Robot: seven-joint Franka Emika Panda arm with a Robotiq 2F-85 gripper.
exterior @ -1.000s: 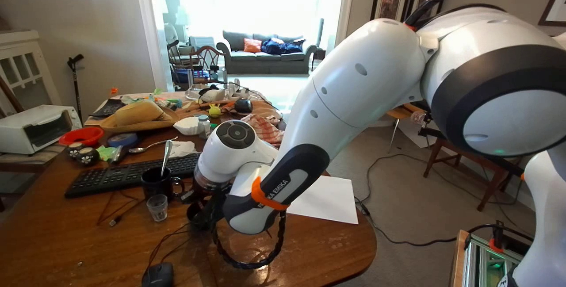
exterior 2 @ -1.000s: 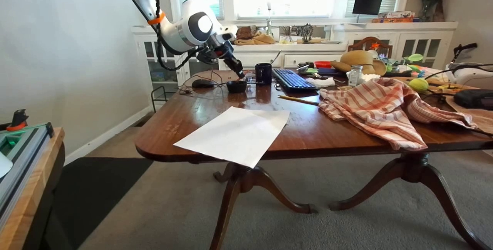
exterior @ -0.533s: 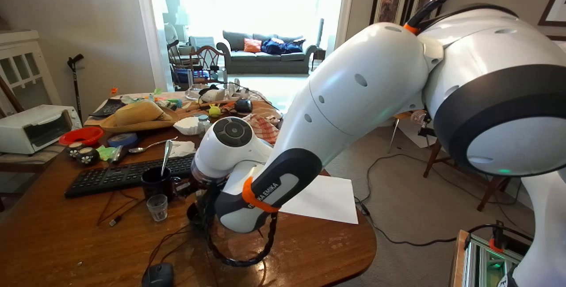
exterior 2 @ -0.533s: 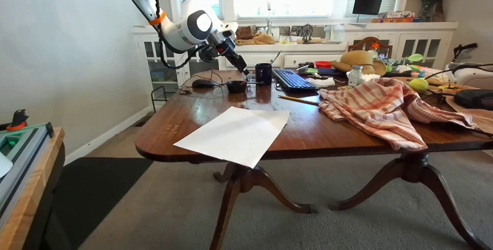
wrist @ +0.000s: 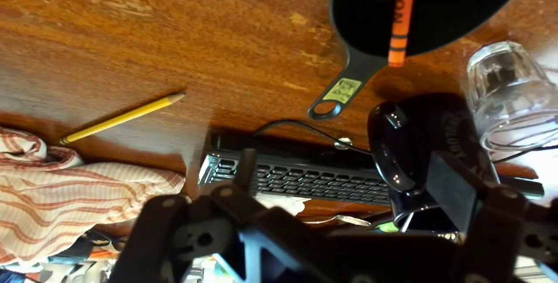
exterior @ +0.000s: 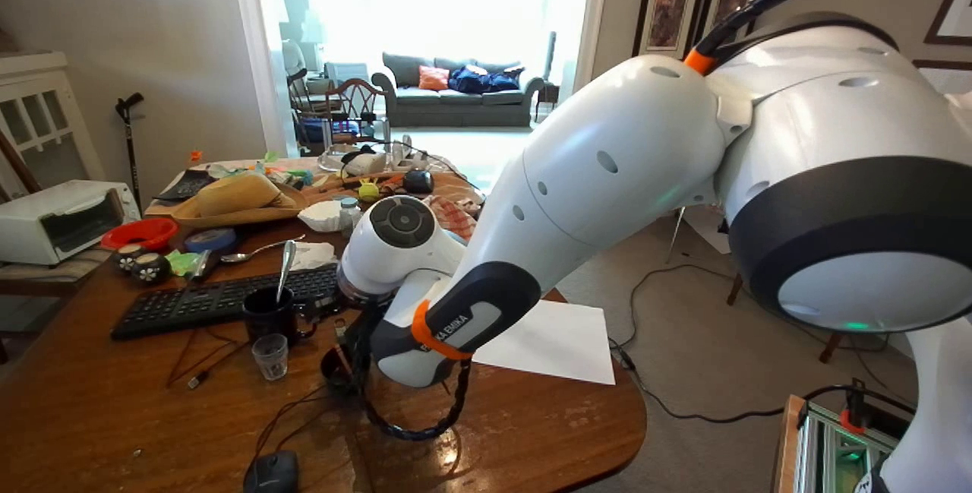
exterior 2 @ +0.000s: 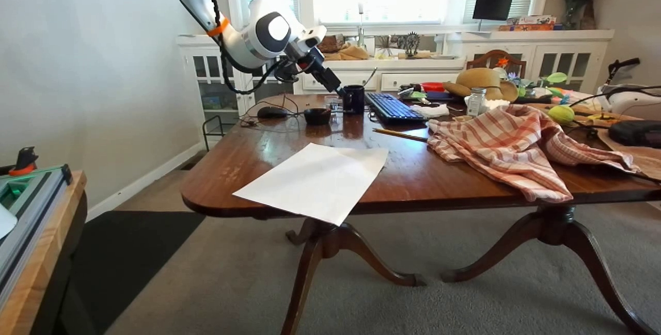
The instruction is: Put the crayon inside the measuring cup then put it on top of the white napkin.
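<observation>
Step in hand: the crayon (wrist: pixel 404 17) is found in the cup (wrist: pixel 449 8); taking up the cup for transfer to the napkin (exterior 2: pixel 315 182) is judged to be due.
Cup position: upright on the table (exterior 2: pixel 408 167) near the mug (wrist: pixel 442 132), apart from the napkin.
Jaws: set well apart on the gripper (wrist: pixel 351 180); nothing is seen held.
Grip advised: the handle (wrist: pixel 348 78) should be approached squarely and taken along its middle, clear of the crayon's projecting end.
Clearance: the glass (wrist: pixel 501 80) also is close by; the mug is partly hidden by the gripper in the wrist view, and contact cannot be told.
Carry advised: the cup should be kept level and moved slowly, since the crayon could be tipped out over the rim.
Set-down advised: the middle of the napkin is to be preferred, one corner being seen to overhang the table edge.
Crayon axis: tilted across the cup; the flat-looking end is pointed outward past the rim, just beside the handle's root. The far end is out of frame in the wrist view.
Handle axis: pointed towards the keyboard (wrist: pixel 318 180), apart from the mug.
</observation>
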